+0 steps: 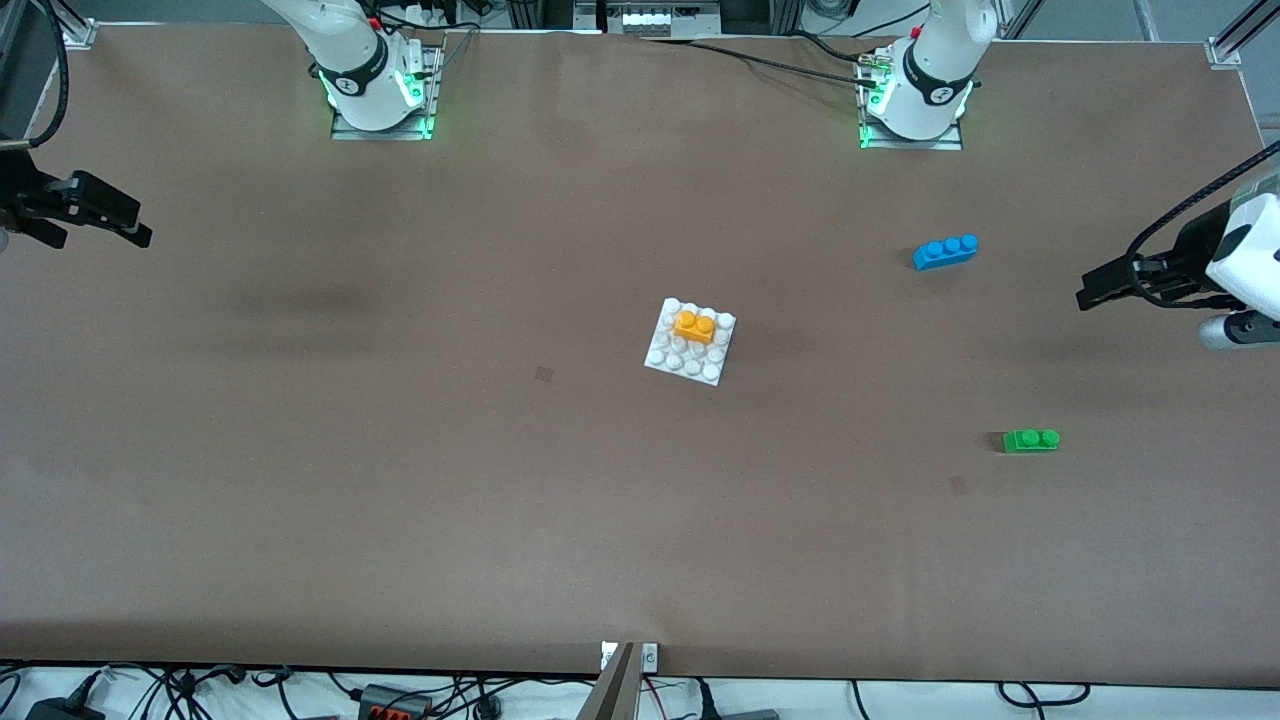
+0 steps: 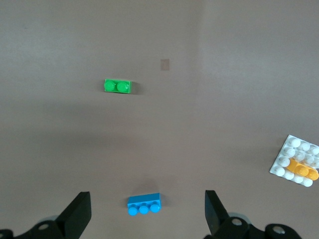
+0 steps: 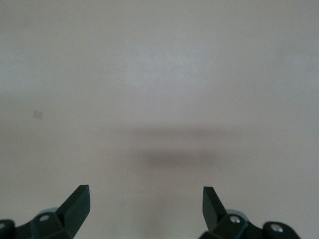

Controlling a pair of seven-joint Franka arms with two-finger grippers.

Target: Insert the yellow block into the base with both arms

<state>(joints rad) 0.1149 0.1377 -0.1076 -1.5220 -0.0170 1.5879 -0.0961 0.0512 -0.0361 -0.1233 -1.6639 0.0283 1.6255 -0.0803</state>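
Observation:
The yellow block (image 1: 694,326) sits on the studs of the white base (image 1: 690,343) in the middle of the table, one stud row in from the base's edge that faces the arms' bases. It shows too in the left wrist view, yellow block (image 2: 302,169) on base (image 2: 293,152). My left gripper (image 1: 1085,298) hangs open and empty high over the left arm's end of the table, its gap (image 2: 147,208) showing bare table and a blue brick below. My right gripper (image 1: 140,236) hangs open and empty over the right arm's end, with only bare table between its fingertips (image 3: 146,199).
A blue three-stud brick (image 1: 945,251) lies toward the left arm's end, farther from the front camera than the base. A green two-stud brick (image 1: 1031,440) lies nearer the front camera, also toward that end. The brown table (image 1: 400,450) spreads wide around the base.

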